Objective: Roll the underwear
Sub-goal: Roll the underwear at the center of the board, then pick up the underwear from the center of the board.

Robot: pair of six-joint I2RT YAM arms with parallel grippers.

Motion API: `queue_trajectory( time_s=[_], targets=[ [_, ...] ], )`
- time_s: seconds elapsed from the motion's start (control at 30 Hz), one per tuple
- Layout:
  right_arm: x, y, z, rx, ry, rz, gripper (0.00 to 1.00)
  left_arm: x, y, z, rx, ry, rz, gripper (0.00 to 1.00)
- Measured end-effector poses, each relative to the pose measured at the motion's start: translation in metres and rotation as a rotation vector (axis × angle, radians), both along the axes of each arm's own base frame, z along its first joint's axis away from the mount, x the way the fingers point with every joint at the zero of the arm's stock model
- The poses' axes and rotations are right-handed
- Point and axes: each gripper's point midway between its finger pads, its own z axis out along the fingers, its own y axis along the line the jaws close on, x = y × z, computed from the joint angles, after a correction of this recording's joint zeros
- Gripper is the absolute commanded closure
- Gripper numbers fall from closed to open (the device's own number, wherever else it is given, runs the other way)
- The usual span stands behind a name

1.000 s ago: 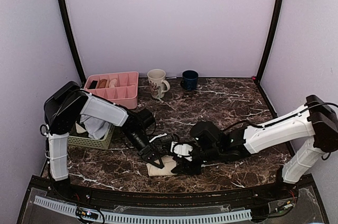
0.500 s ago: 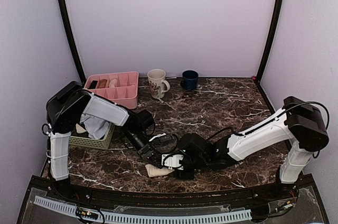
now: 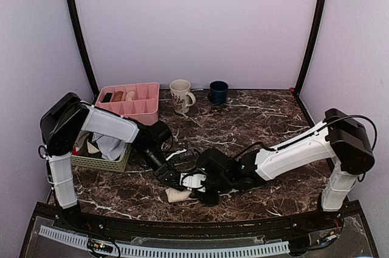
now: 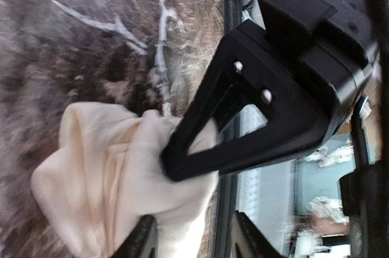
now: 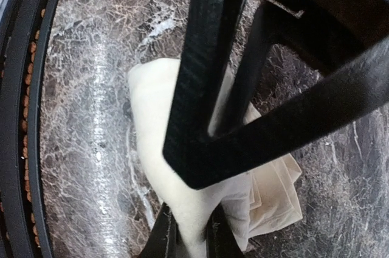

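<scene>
The underwear [image 3: 178, 195] lay bunched on the marble table [image 3: 267, 124], near its front edge.
The right gripper [image 5: 189, 237] was pinched narrow on a fold of it; the left gripper [image 4: 191, 240] stood with jaws parted at the cloth's edge.

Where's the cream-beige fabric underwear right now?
The underwear lies bunched near the marble table's front edge, left of centre in the top view, pinched by the right gripper.

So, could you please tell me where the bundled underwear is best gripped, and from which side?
Probably the thick bunched middle of the underwear, from above, jaws across its narrow width: it lies as a soft lump on the table, and the loose layered edges at one end could slip out. The right gripper pinches a fold of it.
</scene>
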Motion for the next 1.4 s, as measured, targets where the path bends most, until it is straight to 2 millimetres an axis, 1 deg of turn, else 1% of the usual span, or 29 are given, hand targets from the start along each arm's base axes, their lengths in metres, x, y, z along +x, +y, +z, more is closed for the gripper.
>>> queue_trajectory(
  time_s=[0.03,0.1,0.2,0.23,0.27,0.37,0.43,0.5,0.6,0.67,0.7,0.73,0.83,0.93,1.07,1.17,1.27,1.4],
  targets=[
    [-0.001,0.001,0.001,-0.005,0.016,-0.007,1.0,0.003,0.003,0.002,0.006,-0.041,0.011,0.49],
    [-0.005,0.003,0.002,-0.016,0.082,-0.02,1.0,0.016,0.012,0.005,0.028,-0.16,0.055,0.47],
    [-0.014,0.005,0.006,-0.036,0.219,-0.032,1.0,0.043,0.032,0.015,0.064,-0.352,0.158,0.44],
    [-0.016,0.006,0.007,-0.04,0.258,-0.039,1.0,0.05,0.037,0.021,0.068,-0.408,0.188,0.43],
    [-0.018,0.006,0.009,-0.049,0.318,-0.048,1.0,0.059,0.043,0.032,0.069,-0.485,0.228,0.43],
    [-0.016,0.007,0.011,-0.065,0.455,-0.088,1.0,0.076,0.05,0.063,0.041,-0.661,0.308,0.43],
    [-0.011,0.009,0.014,-0.072,0.563,-0.117,1.0,0.082,0.054,0.079,0.021,-0.752,0.35,0.43],
    [-0.005,0.01,0.014,-0.077,0.659,-0.146,1.0,0.083,0.061,0.091,0.002,-0.819,0.383,0.44],
    [-0.001,0.011,0.014,-0.083,0.794,-0.173,1.0,0.074,0.071,0.096,-0.013,-0.878,0.399,0.44],
    [0.001,0.011,0.013,-0.085,0.876,-0.186,1.0,0.062,0.075,0.096,-0.022,-0.924,0.38,0.44],
    [0.0,0.012,0.012,-0.089,0.902,-0.19,1.0,0.055,0.075,0.096,-0.027,-0.949,0.363,0.44],
    [0.003,0.011,0.013,-0.084,0.94,-0.198,1.0,0.047,0.075,0.096,-0.032,-0.967,0.344,0.44],
    [0.007,0.011,0.011,-0.08,1.024,-0.216,1.0,0.019,0.067,0.092,-0.055,-1.029,0.26,0.43],
    [0.011,0.009,0.01,-0.073,1.09,-0.228,1.0,-0.008,0.058,0.084,-0.069,-1.074,0.161,0.41],
    [0.018,0.007,0.009,-0.067,1.164,-0.241,1.0,-0.033,0.047,0.067,-0.054,-1.13,0.028,0.4],
    [0.021,0.006,0.007,-0.066,1.199,-0.247,1.0,-0.041,0.04,0.046,-0.002,-1.169,-0.071,0.4],
    [0.022,0.006,0.006,-0.066,1.219,-0.247,1.0,-0.043,0.034,0.03,0.045,-1.193,-0.145,0.4],
    [0.023,0.006,0.005,-0.068,1.237,-0.248,1.0,-0.038,0.024,0.017,0.082,-1.233,-0.203,0.4]
  ],
)
